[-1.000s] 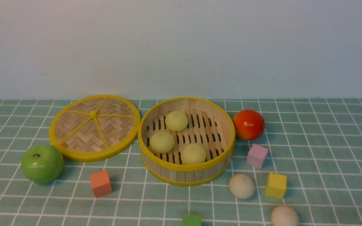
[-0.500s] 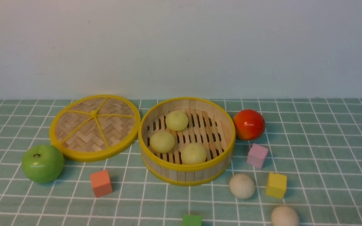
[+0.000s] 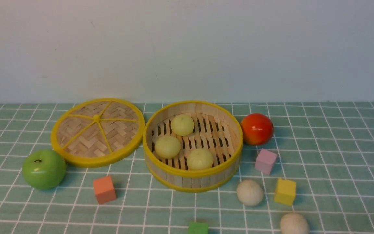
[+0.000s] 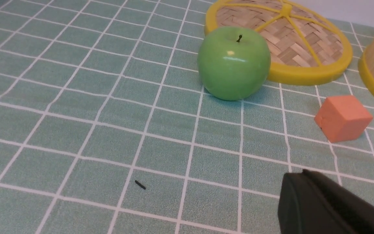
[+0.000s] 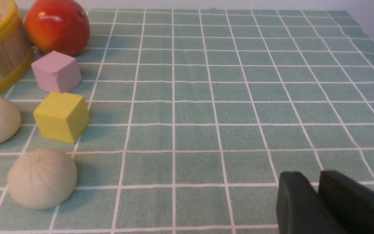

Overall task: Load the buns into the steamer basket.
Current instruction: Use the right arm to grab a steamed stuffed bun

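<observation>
- Front view: steamer basket (image 3: pixel 193 174) upright on the gridded cloth (image 3: pixel 336 162); three pale yellow-green buns (image 3: pixel 199 159) lie inside on the slats.
- Front view: two off-white buns (image 3: pixel 250 193) rest outside on the cloth, the nearer one cut by the frame edge.
- Front view: woven lid (image 3: pixel 86 136) lies just beside the basket's left; green apple (image 3: pixel 44 169) near the lid, orange block (image 3: pixel 104 190) nearer the camera.
- Front view: red-orange fruit (image 3: pixel 257 129), pink block (image 3: pixel 266 161) and yellow block (image 3: pixel 285 191) at the right; green block (image 3: pixel 198 228) partly visible at the near edge.
- Left wrist view: left gripper (image 4: pixel 299 174) closed, fingers together, nothing held; apple, lid and orange block visible beyond.
- Right wrist view: right gripper (image 5: pixel 313 175) slightly open, a narrow gap between its fingertips, nothing held; both off-white buns well apart from it.
</observation>
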